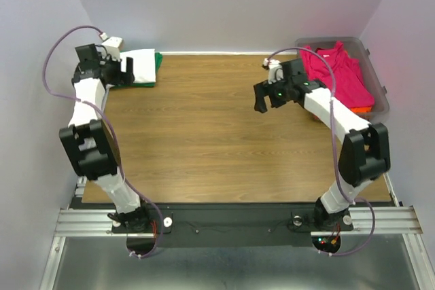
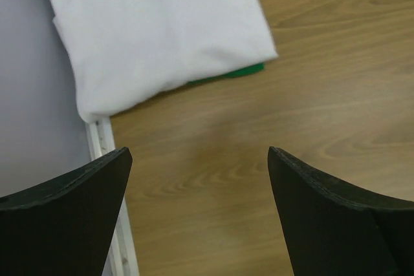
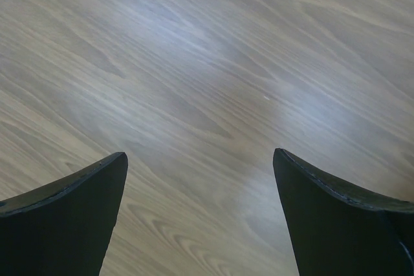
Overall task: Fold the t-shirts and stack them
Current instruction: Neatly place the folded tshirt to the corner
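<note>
The top external view looks steeply down from above and behind the arm bases, far enough back to take in the whole table, both arms and the walls. The left wrist view looks down at close range past the left gripper to the far left corner, where a folded white t-shirt lies on a green t-shirt. The overhead view shows that same stack, but small. The right wrist view, also close, looks past the right gripper at bare wood.
</note>
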`<move>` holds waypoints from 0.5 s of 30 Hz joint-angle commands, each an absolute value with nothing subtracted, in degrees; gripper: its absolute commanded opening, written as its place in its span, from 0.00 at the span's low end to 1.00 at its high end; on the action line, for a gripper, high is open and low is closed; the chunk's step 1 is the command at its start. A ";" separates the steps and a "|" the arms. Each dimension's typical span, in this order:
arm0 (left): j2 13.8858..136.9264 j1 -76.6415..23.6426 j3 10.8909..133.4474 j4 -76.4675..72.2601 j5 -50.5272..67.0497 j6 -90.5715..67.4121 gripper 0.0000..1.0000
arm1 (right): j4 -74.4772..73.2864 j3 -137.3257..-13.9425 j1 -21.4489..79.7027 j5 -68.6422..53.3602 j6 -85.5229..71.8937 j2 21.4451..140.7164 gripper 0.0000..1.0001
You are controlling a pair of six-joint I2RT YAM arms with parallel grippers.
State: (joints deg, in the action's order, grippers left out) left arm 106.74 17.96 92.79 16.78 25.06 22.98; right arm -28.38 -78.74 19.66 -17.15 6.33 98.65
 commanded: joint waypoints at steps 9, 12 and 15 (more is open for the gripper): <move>77.44 -1.91 68.48 17.66 22.41 17.41 0.99 | -30.67 -66.46 8.27 -17.49 3.08 78.32 1.00; 71.74 -2.99 64.97 18.89 23.03 16.26 0.99 | -31.02 -62.68 7.82 -16.53 2.11 74.89 1.00; 67.95 -3.16 61.36 19.51 22.24 16.35 0.99 | -31.29 -60.39 7.65 -16.35 1.15 71.38 1.00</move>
